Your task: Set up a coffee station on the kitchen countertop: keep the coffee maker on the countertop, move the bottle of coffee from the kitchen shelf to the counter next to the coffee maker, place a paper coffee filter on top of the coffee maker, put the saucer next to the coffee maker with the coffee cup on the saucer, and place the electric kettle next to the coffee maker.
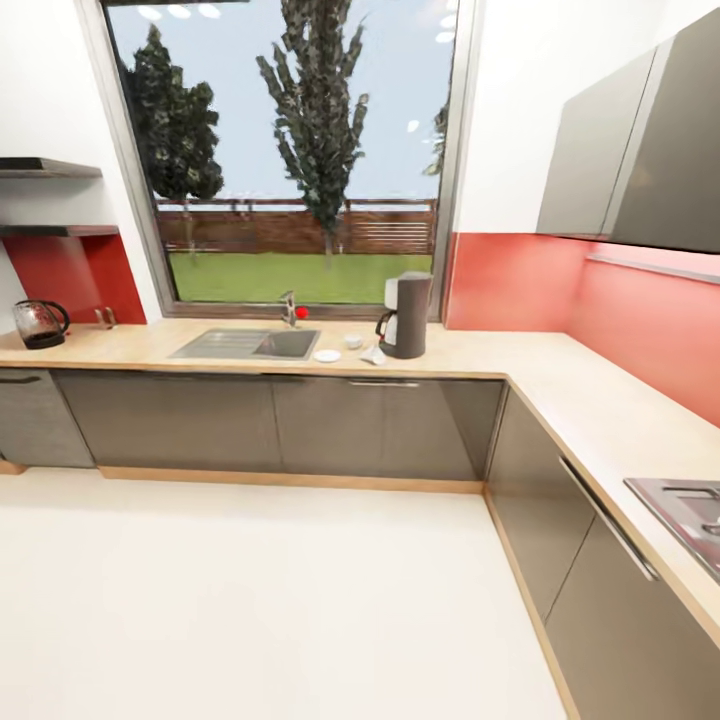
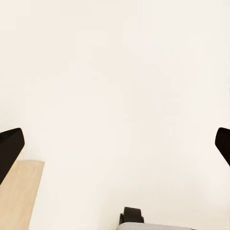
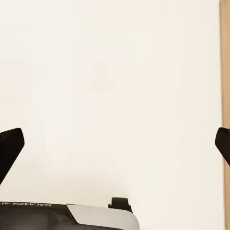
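The dark coffee maker [image 1: 405, 315] stands on the wooden countertop [image 1: 470, 352] to the right of the sink [image 1: 248, 344]. Beside it lie a white saucer [image 1: 327, 355] and two small white items, one [image 1: 353, 341] behind the saucer and one [image 1: 373, 355] at the maker's base; I cannot tell which is the cup. The electric kettle [image 1: 40, 323] sits at the counter's far left, below the wall shelves [image 1: 55, 230]. The coffee bottle is not visible. My left gripper [image 2: 115, 148] and right gripper [image 3: 115, 148] hang open over pale floor, holding nothing.
Grey cabinets run under an L-shaped counter that turns toward me along the right wall, with a hob [image 1: 685, 505] at its near end. Wall cupboards [image 1: 640, 150] hang at upper right. A wide stretch of pale floor [image 1: 270, 600] lies between me and the cabinets.
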Available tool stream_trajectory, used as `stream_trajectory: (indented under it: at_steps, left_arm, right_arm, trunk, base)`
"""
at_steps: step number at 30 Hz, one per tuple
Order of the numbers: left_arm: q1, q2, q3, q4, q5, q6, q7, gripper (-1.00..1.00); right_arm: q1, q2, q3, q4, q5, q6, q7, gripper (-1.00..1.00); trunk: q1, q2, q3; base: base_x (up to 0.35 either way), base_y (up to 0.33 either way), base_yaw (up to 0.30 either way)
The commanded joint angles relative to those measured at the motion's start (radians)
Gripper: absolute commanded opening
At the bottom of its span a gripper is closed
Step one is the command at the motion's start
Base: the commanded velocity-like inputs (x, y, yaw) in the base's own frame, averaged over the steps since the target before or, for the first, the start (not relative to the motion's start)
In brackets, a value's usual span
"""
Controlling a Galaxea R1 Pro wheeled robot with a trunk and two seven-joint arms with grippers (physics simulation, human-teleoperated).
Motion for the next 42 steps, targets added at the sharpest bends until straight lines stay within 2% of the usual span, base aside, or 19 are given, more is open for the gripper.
stream_trajectory:
  at_steps: [1,32,42]
  left_arm:
    - [-0.001,0.000,-0.002,0.001,0.010,-0.003,-0.001,1.00]
    - [-0.001,0.001,-0.002,0.001,0.010,-0.003,-0.001,1.00]
    - [-0.001,0.004,0.001,0.001,0.007,-0.003,-0.001,1.00]
  right_arm:
    - [-0.001,0.000,-0.001,0.000,0.007,-0.002,0.000,1.00]
    - [-0.001,0.000,-0.001,0.003,0.006,-0.002,0.000,1.00]
    - [-0.001,0.008,0.000,0.003,0.001,-0.003,0.000,1.00]
  trunk:
    - [0.001,-0.002,-0.002]
    - [0.001,-0.002,-0.002]
    - [0.001,-0.002,-0.002]
  base:
    - [0.338,0.000,0.000]
    - [0.338,0.000,0.000]
    - [0.338,0.000,0.000]
